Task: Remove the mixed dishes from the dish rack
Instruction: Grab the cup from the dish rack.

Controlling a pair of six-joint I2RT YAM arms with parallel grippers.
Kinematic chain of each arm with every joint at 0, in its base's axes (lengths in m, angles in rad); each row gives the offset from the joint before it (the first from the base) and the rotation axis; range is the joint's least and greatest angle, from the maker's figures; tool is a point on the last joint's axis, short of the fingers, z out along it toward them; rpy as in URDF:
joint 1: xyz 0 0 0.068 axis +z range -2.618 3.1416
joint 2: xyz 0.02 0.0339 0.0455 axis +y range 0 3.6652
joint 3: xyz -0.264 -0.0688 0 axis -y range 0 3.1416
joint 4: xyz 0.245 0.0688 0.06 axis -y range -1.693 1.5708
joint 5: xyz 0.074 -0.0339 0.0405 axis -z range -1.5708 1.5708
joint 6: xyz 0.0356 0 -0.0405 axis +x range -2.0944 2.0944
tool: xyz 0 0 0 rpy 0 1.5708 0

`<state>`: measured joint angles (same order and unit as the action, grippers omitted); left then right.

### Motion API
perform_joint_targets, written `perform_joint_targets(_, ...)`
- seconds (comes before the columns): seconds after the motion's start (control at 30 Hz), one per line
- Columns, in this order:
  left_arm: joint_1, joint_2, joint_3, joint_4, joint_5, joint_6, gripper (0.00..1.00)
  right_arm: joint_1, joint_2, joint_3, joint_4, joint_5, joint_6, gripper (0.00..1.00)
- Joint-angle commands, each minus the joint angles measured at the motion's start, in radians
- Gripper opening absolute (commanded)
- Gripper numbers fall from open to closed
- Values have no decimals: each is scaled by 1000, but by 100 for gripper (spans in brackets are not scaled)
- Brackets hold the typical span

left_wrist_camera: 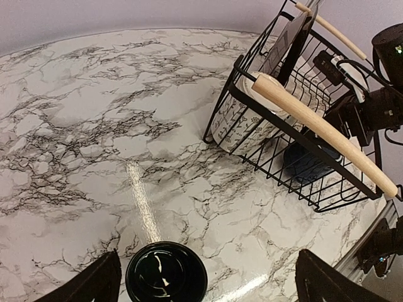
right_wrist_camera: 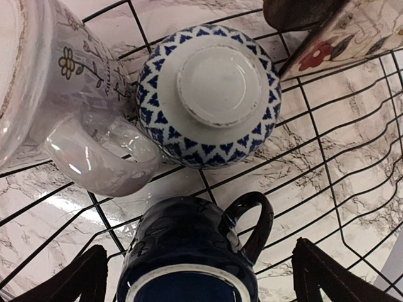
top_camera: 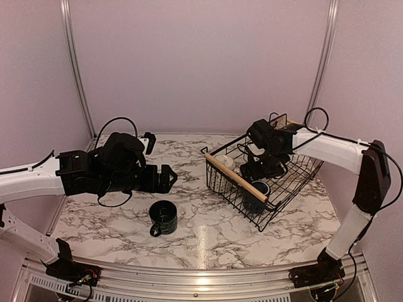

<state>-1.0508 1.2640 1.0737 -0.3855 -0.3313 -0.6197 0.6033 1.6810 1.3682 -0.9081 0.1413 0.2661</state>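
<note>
Right wrist view showed the right end effector [right_wrist_camera: 198, 272] spread open inside the dish rack [top_camera: 236, 178], the dark blue mug [right_wrist_camera: 189, 242] between its fingers. Best to descend straight and grip the mug's body, clear of the upturned bowl [right_wrist_camera: 208, 94] just beyond.

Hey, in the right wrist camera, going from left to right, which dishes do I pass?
white flowered mug → upturned blue-and-white bowl → patterned plate. The dark blue mug sits straight below the bowl in this picture, so it is left out of the order.
</note>
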Motion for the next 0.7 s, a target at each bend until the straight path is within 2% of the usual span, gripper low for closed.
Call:
perform_joint_targets(0.0, 6, 14, 26, 6, 18, 9, 99, 5, -33, 63, -105, 56, 119, 99)
perform_joint_targets(0.17, 6, 15, 13, 20, 15, 7, 99, 37, -28, -16, -106, -6, 258, 99)
perform_joint_targets(0.27, 6, 33, 28, 19, 26, 12, 99, 41, -37, -43, -102, 27, 311, 99)
perform_joint_targets(0.5, 6, 43, 43, 10, 30, 22, 99, 42, -17, -68, -65, 22, 321, 98)
perform_joint_targets(0.6, 6, 36, 38, 10, 28, 17, 99, 41, -10, -71, -52, 29, 312, 94)
perform_joint_targets(0.67, 6, 32, 33, 9, 28, 14, 99, 42, -13, -73, -41, 18, 301, 88)
